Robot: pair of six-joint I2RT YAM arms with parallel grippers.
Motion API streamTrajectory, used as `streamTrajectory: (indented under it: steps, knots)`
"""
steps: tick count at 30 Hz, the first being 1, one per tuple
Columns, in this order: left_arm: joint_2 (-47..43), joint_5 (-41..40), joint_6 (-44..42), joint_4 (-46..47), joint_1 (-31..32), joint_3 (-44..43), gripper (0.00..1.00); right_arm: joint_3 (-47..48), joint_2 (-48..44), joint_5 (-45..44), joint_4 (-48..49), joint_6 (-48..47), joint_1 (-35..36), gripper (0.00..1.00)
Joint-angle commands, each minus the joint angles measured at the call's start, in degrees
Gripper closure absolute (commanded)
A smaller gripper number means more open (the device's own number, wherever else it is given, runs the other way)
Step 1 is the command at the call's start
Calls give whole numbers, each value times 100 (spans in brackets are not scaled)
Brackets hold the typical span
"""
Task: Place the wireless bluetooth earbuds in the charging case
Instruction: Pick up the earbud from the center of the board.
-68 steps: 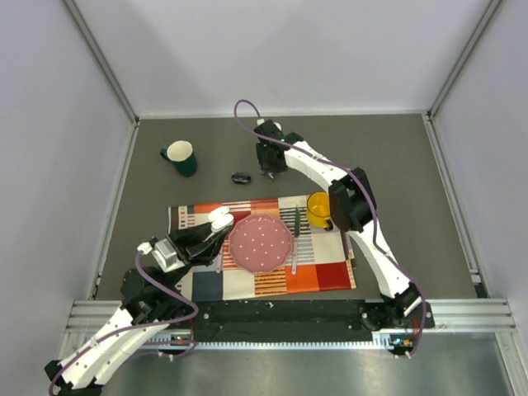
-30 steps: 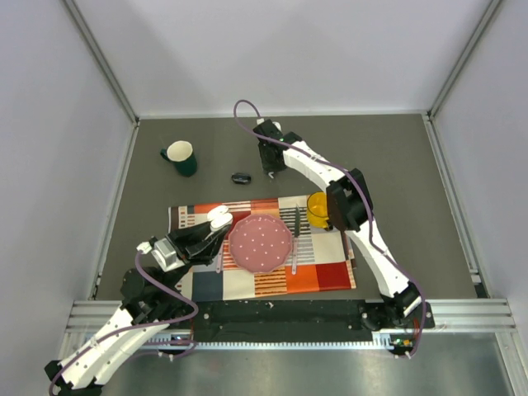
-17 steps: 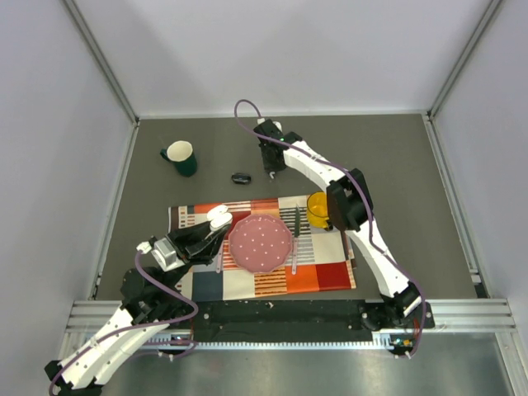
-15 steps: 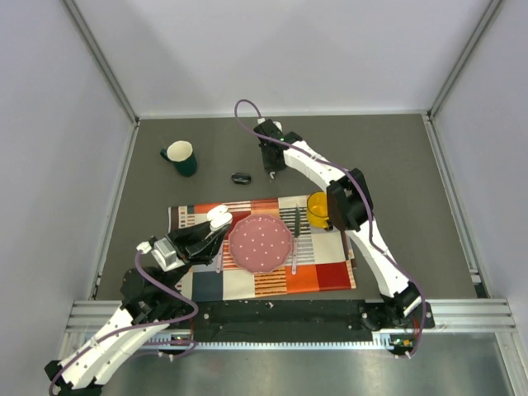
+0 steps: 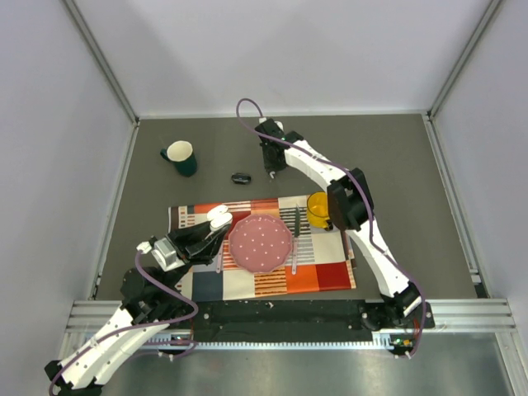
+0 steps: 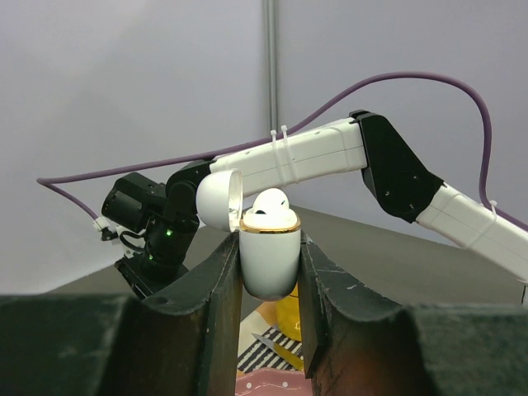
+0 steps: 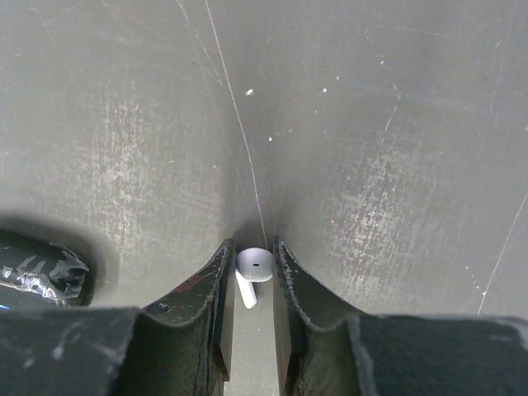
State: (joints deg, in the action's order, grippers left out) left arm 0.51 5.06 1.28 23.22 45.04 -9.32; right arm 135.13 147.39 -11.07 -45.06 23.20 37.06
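My left gripper [image 6: 269, 252] is shut on the charging case [image 6: 270, 262], a white rounded box with a gold rim held upright above the placemat. Its lid [image 6: 218, 199] is swung open to the left, and one white earbud [image 6: 271, 201] sits in it. From above, the case [image 5: 219, 216] shows at the left gripper [image 5: 215, 224]. My right gripper [image 5: 271, 169] points down at the far middle of the table. In the right wrist view its jaws press both sides of the other earbud [image 7: 254, 265], which lies on the grey table. The gripper hides most of that earbud from above.
A black oval object [image 5: 240, 178] lies just left of the right gripper and also shows in the right wrist view [image 7: 41, 268]. A green mug [image 5: 180, 157] stands far left. The striped placemat [image 5: 322, 276] carries a pink plate [image 5: 260, 243], a knife [image 5: 295, 223] and a yellow cup [image 5: 319, 208].
The right gripper's jaws have narrowed onto the earbud on the table, and the arm has shifted slightly. The left arm and the case have not moved.
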Motion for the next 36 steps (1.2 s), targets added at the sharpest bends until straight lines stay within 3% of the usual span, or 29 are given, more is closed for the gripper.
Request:
streamTrajectory:
  steps: [1,13,29,36]
  knots:
    - [-464,-40,-75,174,-4,-202,100,-30,9,263,15,62,3,92]
    - [-473,-31,-75,156,-4,-219,100,-276,-52,193,15,70,3,66]
    - [-517,-23,-58,60,-4,-263,100,-619,-264,-431,-65,677,12,66]
    - [-535,-14,-40,51,-4,-254,100,-540,-158,-159,-91,650,30,73]
